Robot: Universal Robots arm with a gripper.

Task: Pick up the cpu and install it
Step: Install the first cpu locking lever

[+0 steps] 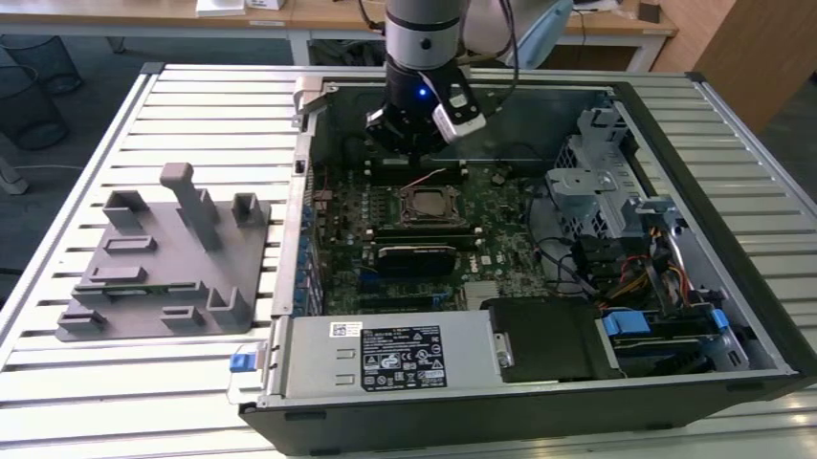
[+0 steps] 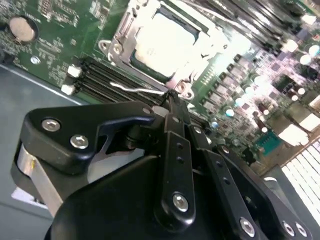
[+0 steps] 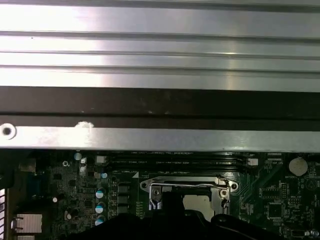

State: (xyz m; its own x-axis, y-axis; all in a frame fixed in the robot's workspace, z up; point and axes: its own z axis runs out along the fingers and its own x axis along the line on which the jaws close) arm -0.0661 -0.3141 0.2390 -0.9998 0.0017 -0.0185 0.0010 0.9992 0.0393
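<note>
The cpu point(image 2: 167, 40), a pale silvery square, lies flat inside the motherboard socket point(image 2: 122, 47) with the metal frame around it. In the first wrist view the cpu point(image 3: 197, 202) shows partly behind the dark gripper tip. In the exterior view the socket point(image 1: 428, 204) sits mid-board. My gripper point(image 1: 411, 145) hangs just behind the socket, towards the back wall of the case, and a little above the board. In the second wrist view the gripper point(image 2: 172, 100) has its black fingers pressed together, with nothing held between them.
The open computer case point(image 1: 306, 191) lies on a slatted metal table point(image 1: 191, 105). A grey plastic fixture tray point(image 1: 166, 258) stands at the exterior view's left. The power supply point(image 1: 383, 354), drive cage point(image 1: 600, 182) and cables point(image 1: 638, 277) crowd the case's front and right.
</note>
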